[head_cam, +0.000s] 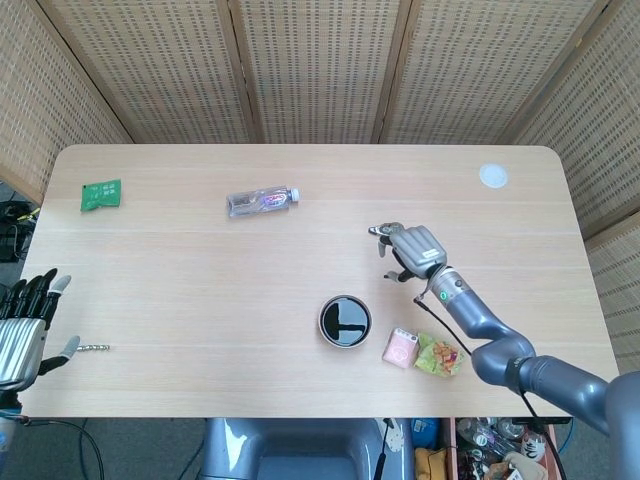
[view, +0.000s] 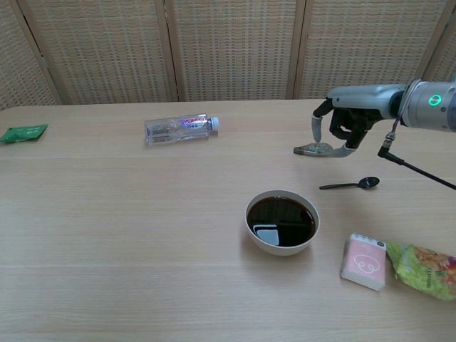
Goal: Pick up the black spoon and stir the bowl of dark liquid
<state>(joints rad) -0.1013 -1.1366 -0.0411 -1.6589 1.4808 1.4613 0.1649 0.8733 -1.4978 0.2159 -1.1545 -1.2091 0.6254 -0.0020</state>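
Note:
The black spoon (view: 349,185) lies flat on the table, bowl end to the right, just right of the white bowl of dark liquid (view: 281,221) (head_cam: 345,322). My right hand (view: 343,128) (head_cam: 415,250) hovers low behind the spoon, over a small greyish object (view: 313,149). Its fingers are closing on that object, between fingertip and thumb. In the head view the hand covers most of the spoon. My left hand (head_cam: 25,322) is held above the table's near left edge with its fingers spread and nothing in it.
A plastic bottle (view: 179,128) lies at the back centre and a green packet (view: 25,132) at the far left. A pink box (view: 364,261) and a green snack bag (view: 425,269) sit right of the bowl. A white disc (head_cam: 493,176) lies far right, and a small metal bit (head_cam: 92,348) near my left hand.

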